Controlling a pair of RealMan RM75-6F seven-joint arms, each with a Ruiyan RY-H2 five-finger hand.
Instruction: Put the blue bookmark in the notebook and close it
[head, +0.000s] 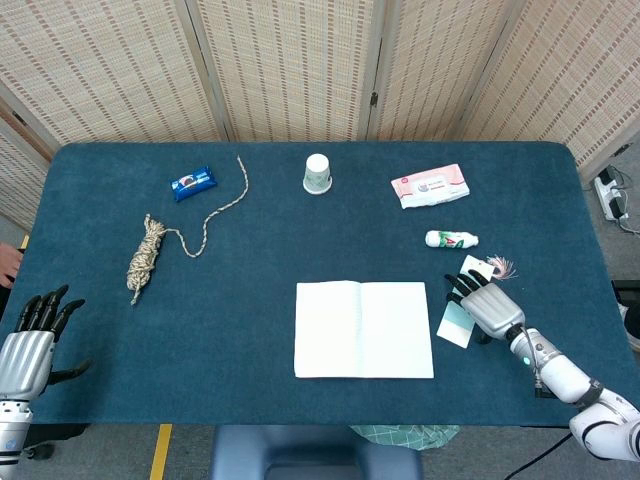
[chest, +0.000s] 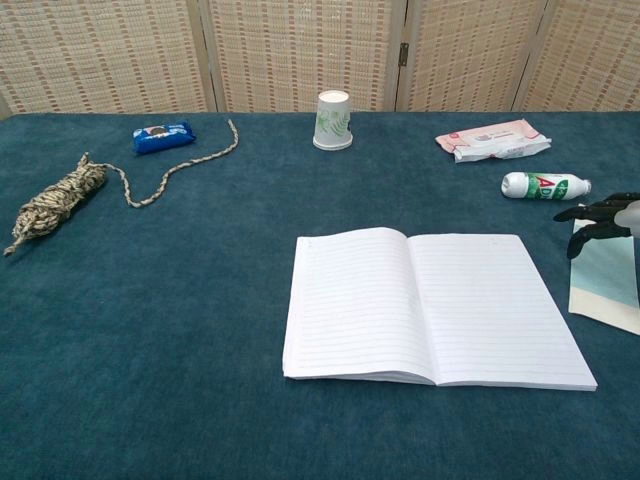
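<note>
Head view: notebook (head: 364, 329) lies open and flat on the blue table (head: 250, 300), both pages blank side up. Blue bookmark (head: 457, 323) lies just right of the notebook, close to its right edge but apart from it, slanted, with its tassel end pointing away from the notebook toward the small white tube (head: 452, 239). Right hand (head: 487, 305) sits over the bookmark's upper half, palm down, fingers (head: 461, 284) spread and reaching toward the notebook's top right corner; whether they touch the bookmark cannot be told. Left hand (head: 30, 345) is far left of the notebook at the table's near edge, fingers spread, holding nothing. Beyond the notebook: paper cup (head: 317, 173) straight behind it, pink wipes pack (head: 429, 186) behind and right, blue snack packet (head: 192, 182) and bundled rope (head: 150, 250) behind and left.

Chest view: notebook (chest: 430, 305) open, lined pages showing. Bookmark (chest: 604, 280) flat on the table right of the notebook, not on the pages. Only the dark fingers (chest: 588, 214) of the right hand show at the frame's right edge, spread above the bookmark's far end. Tube (chest: 545, 186) lies behind them. Left hand out of this view
</note>
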